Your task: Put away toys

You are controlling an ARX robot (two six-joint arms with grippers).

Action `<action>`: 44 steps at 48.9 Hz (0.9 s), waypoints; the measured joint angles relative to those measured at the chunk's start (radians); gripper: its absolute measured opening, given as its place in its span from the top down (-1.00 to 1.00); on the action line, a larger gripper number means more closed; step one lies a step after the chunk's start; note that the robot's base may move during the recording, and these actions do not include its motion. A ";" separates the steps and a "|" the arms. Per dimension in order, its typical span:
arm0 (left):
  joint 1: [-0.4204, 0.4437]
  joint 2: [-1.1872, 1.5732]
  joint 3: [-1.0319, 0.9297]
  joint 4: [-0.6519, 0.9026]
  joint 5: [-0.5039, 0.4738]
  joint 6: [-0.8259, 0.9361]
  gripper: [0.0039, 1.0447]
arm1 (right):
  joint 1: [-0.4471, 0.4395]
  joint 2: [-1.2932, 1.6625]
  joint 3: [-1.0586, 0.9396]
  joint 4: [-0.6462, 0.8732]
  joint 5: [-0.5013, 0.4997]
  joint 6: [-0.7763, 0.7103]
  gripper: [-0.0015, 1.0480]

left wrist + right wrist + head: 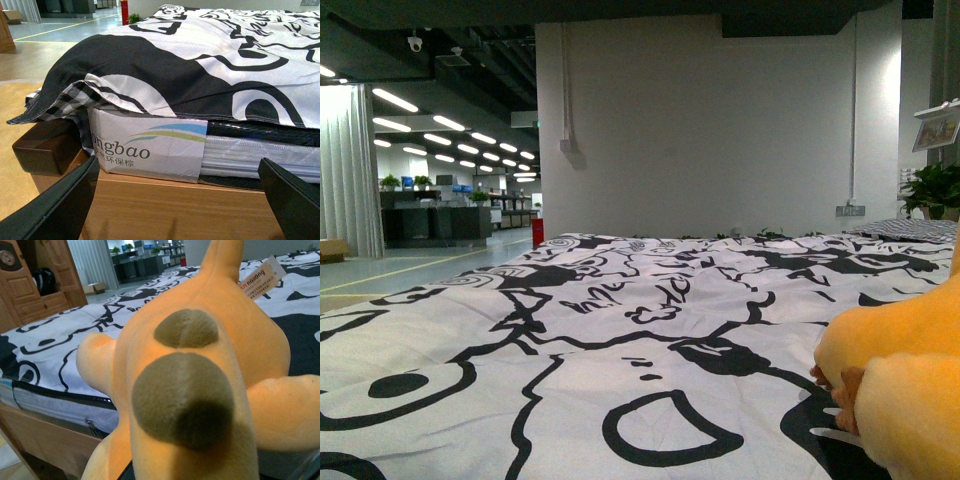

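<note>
Inspecting the bed: orange plush animal [905,360] at the near right edge.
We find it held up by the right gripper at the edge of the black-and-white bedspread [620,320]. The left gripper [177,167] faces the side of the mattress [150,145], fingers wide apart and holding nothing. The plush fills the right wrist view and hides the right gripper, which is holding it.

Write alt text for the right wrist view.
An orange-yellow plush toy fills the frame at close range, with two olive-brown patches on its body and a paper tag near one end. Behind it is a bed under a black-and-white patterned cover, with a wooden cabinet beyond.
</note>
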 joint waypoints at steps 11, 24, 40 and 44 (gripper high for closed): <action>0.000 0.000 0.000 0.000 0.000 0.000 -0.89 | -0.093 -0.039 -0.035 0.008 -0.065 -0.001 0.84; 0.000 0.000 0.000 0.000 0.000 0.000 -0.89 | -0.127 -0.093 -0.089 -0.005 -0.066 -0.003 0.85; 0.000 0.000 0.000 0.000 0.000 0.000 -0.89 | -0.133 -0.103 -0.098 -0.002 -0.065 0.005 0.85; 0.000 0.000 0.000 0.000 0.000 0.000 -0.89 | -0.133 -0.103 -0.098 -0.002 -0.065 0.005 0.85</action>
